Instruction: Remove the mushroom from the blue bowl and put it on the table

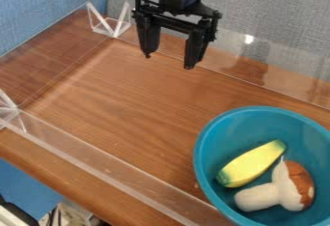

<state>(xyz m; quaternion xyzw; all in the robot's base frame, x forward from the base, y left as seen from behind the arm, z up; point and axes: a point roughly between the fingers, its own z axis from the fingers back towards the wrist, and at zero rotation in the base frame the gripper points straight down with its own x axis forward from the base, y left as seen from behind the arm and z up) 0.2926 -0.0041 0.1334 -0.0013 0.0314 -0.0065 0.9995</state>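
The mushroom (276,191) lies on its side inside the blue bowl (230,136), cream stem toward the left and reddish-brown cap toward the right. The bowl sits at the lower right of the wooden table (116,85). My gripper (172,55) hangs at the top middle, pointing down, well up and left of the bowl. Its two black fingers stand apart with nothing between them, so it is open.
A yellow-green curved wedge (250,162) lies in the bowl against the mushroom. Low clear acrylic walls (91,157) run along the table's near and far edges, with white brackets at the corners. Bare wood spreads left of the bowl.
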